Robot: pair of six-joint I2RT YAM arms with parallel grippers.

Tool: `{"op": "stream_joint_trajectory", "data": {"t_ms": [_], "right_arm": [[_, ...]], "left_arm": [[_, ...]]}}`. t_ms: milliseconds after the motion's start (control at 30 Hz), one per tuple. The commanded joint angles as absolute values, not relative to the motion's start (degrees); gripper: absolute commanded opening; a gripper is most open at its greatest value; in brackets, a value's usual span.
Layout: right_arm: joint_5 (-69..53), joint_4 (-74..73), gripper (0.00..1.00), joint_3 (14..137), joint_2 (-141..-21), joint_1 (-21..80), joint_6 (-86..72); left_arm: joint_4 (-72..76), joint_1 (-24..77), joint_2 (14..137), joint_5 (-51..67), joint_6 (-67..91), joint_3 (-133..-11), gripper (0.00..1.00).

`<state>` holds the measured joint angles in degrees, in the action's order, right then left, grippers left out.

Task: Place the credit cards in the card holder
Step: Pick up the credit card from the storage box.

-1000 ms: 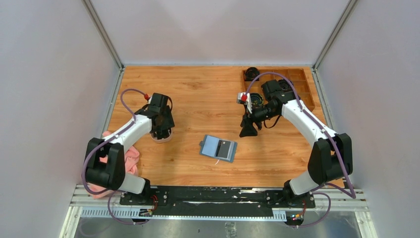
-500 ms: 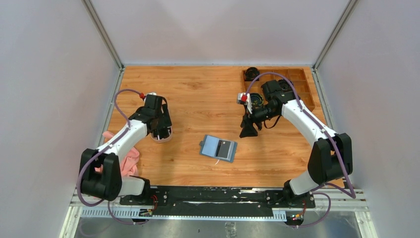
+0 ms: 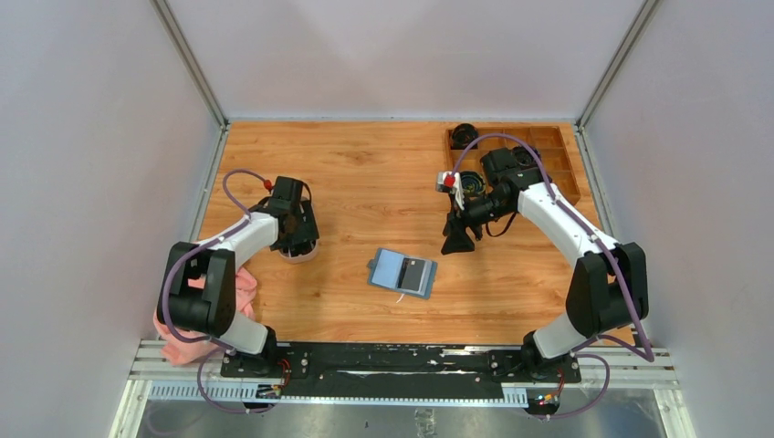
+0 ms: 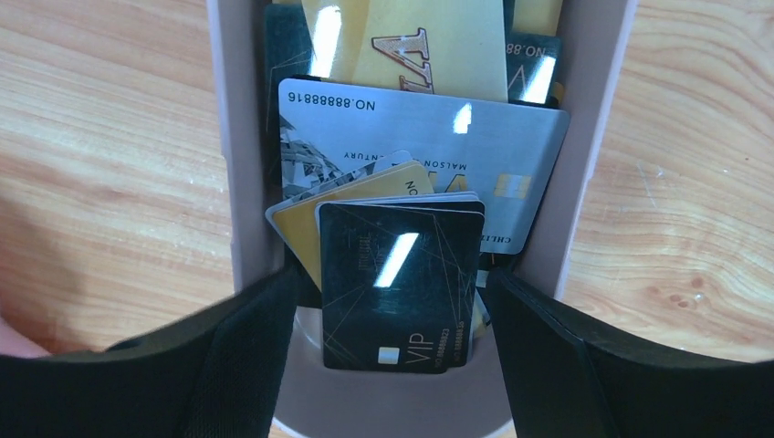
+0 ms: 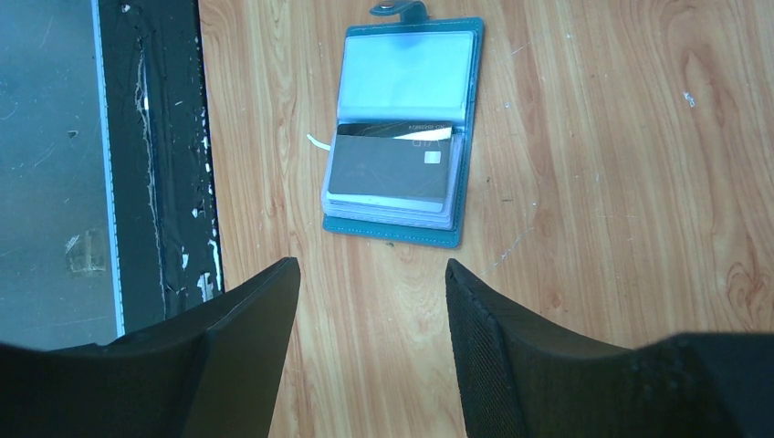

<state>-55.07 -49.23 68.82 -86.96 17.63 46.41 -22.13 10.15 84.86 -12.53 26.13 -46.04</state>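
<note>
Black card: on top of the credit cards in the white dish; the others are only partly hidden under it.
My left pincer: spread wide over the dish, pinching nothing.
My right pincer: spread, empty, near the card holder.
Card holder: open flat mid-desk, one dark card inside.
Desk: wood, with pale walls around it.

Open teal card holder; stacked credit cards
</note>
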Motion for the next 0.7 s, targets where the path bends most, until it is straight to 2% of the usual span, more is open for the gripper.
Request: {"op": "stream_joint_trajectory", "data": {"t_ms": [0,533,667], "right_arm": [[-56.43,-51.02,0.64,68.55,-87.53,16.66,47.90],[-56.86,-51.63,0.64,68.79,-88.14,16.69,48.47],[-56.97,-51.96,0.64,68.91,-88.15,16.70,48.65]], "left_arm": [[-20.39,9.58,87.20,-11.83,27.20,-45.24,0.82],[-23.24,9.58,88.69,-14.31,36.98,-43.29,0.85],[-21.45,9.58,89.64,-14.19,37.43,-42.41,0.74]]}}
